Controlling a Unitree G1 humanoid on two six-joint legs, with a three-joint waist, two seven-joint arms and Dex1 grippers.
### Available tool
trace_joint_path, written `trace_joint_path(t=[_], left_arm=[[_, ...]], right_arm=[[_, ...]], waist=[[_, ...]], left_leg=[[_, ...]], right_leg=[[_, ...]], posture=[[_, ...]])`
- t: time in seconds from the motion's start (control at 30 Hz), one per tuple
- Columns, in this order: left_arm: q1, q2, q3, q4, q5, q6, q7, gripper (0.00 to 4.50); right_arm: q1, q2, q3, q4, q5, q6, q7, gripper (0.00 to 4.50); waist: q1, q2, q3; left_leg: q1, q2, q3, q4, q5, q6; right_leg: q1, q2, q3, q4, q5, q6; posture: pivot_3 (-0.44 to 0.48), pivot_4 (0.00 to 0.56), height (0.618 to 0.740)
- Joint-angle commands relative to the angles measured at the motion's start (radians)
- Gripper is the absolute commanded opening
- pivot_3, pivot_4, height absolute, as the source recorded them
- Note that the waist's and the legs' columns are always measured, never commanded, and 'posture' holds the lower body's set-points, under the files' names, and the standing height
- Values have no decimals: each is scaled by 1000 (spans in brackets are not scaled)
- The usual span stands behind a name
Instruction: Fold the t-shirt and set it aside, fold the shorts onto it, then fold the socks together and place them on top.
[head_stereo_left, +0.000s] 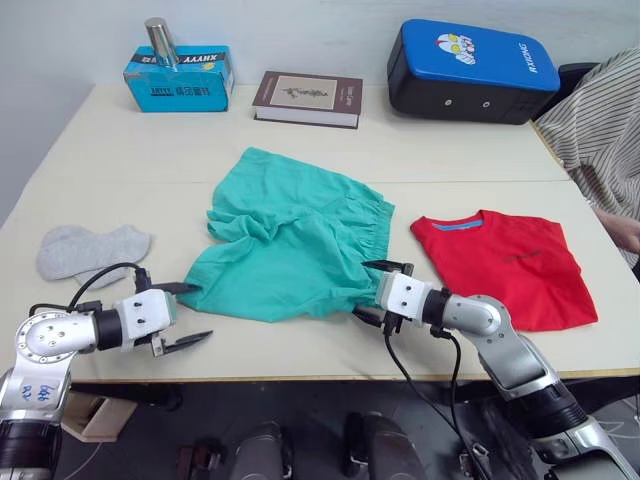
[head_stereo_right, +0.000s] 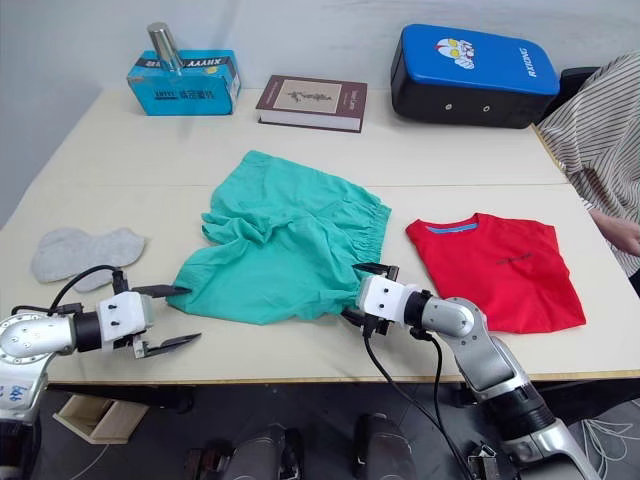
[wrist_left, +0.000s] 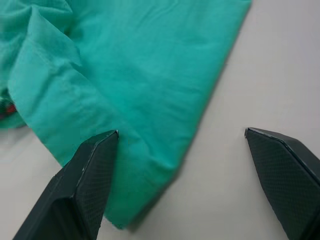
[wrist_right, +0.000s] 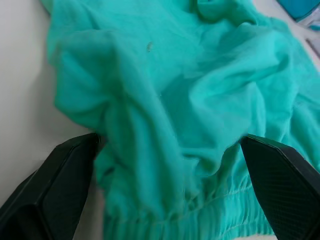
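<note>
The teal-green shorts (head_stereo_left: 290, 240) lie rumpled at the table's middle. To their right rests the folded red t-shirt (head_stereo_left: 505, 265). The grey socks (head_stereo_left: 88, 250) lie flat near the left edge. My left gripper (head_stereo_left: 185, 313) is open at the shorts' near-left corner (wrist_left: 145, 200), one finger over the hem and the other over bare table. My right gripper (head_stereo_left: 385, 292) is open at the shorts' near-right corner, its fingers spread either side of the bunched waistband (wrist_right: 165, 210).
Along the far edge stand a blue tissue box (head_stereo_left: 180, 78) with a metal cylinder (head_stereo_left: 160, 45) on it, a brown book (head_stereo_left: 308, 98) and a blue case (head_stereo_left: 470, 70). A person in a striped top (head_stereo_left: 605, 130) is at the right.
</note>
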Motion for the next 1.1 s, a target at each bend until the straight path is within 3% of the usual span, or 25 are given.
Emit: trace_joint_path(t=[0.03,0.1,0.17,0.23,0.3,0.5,0.63,0.8,1.0,1.1], left_arm=[[-65,-9,-86,153,134,-58,93,4055],[-125,-22,-114,230,167,-70,148,3701],[-175,-30,-148,302,181,-84,163,3075],[-202,-37,-174,348,172,-87,151,2492],[-218,-41,-193,376,154,-93,132,1848],[-191,-56,-194,327,22,-2,11,0],[-94,-28,-165,166,-120,67,-103,0],[64,55,-72,-98,-248,161,-160,0],[383,152,117,-520,-453,454,-174,0],[479,168,222,-634,-527,561,-172,0]], right_arm=[[-19,10,-2,42,-26,-60,-15,4500],[-29,12,-4,58,-30,-86,-11,4500],[-30,10,-12,62,-20,-107,3,4500],[-28,3,-17,64,-8,-114,20,4128],[-27,-3,-24,72,-18,-129,15,3575],[-22,0,-38,86,-17,-137,13,1376],[-12,-11,-47,69,-6,-149,22,50],[17,-82,-93,31,43,-234,67,17],[122,-241,-131,-32,163,-310,236,17],[198,-307,-135,-75,243,-325,329,17]], waist=[[4,7,-5],[5,10,-7],[3,10,-7],[1,11,-7],[1,12,-8],[0,12,-8],[-13,12,-8],[-25,8,-5],[-27,3,-2],[-24,2,-2]], left_leg=[[1,0,0,0,0,0],[5,0,2,-2,0,0],[9,0,3,-3,-1,3],[10,0,4,-4,-1,2],[11,0,5,-4,1,-1],[12,1,8,-4,1,-1],[12,1,9,-4,0,-2],[11,2,12,-6,-2,-3],[12,3,13,-9,-4,-3],[14,3,14,-12,-4,-4]], right_leg=[[0,0,0,0,0,0],[3,0,1,1,0,0],[5,1,2,1,0,0],[5,1,3,4,0,0],[4,1,5,5,-1,-1],[3,2,8,6,-1,-1],[2,2,9,6,-2,-1],[0,2,11,4,-5,0],[0,2,12,0,-5,0],[0,3,13,-1,-5,0]], posture=[[0,150,740],[0,150,740],[0,150,740],[0,150,740],[0,150,740],[0,150,740],[0,150,740],[0,150,740],[0,150,740],[0,150,740]])
